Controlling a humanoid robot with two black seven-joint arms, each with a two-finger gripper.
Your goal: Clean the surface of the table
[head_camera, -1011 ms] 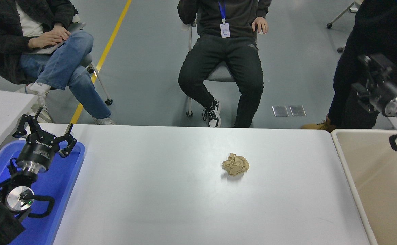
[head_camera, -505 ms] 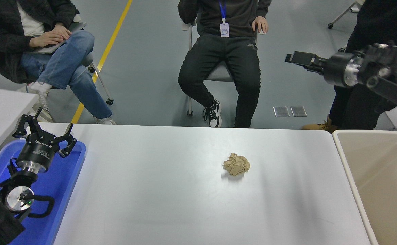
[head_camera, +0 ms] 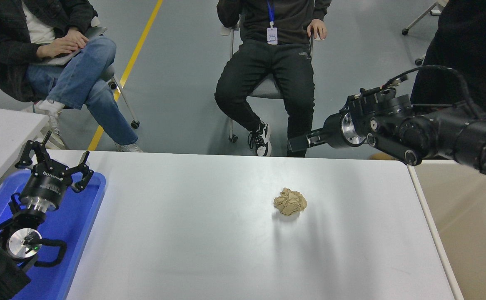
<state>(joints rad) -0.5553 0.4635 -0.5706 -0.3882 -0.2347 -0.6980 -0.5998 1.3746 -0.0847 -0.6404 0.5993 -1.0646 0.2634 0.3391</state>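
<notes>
Head view, task thing: the table surface point(head_camera: 193, 233) fills the lower middle of the picture, and 1 crumpled tan paper ball point(head_camera: 290, 201) lies on it, right of centre and nearer the far edge than the near one.
Head view, right gripper: the right gripper point(head_camera: 299, 143) reaches in from the right edge and hangs above the table's far edge, up and slightly right of the ball, apart from it; you cannot tell how its jaws stand, since they show only edge-on.
Head view, step in hand: you are likely closing on the ball. Bring the gripper toward the near edge and down over the ball's middle, with jaws wide enough to clear its creases, then squeeze lightly, because paper this loose should crush easily.
Head view, left gripper: the left gripper point(head_camera: 53, 160) is parked over the blue tray point(head_camera: 80, 225) at the table's left edge, fingers spread wide, holding nothing.
Head view, surroundings: a beige bin point(head_camera: 467, 233) stands at the right edge, the likely drop place.
Head view, obstacles: nothing lies between gripper and ball; 3 people beyond the far edge are well clear.
</notes>
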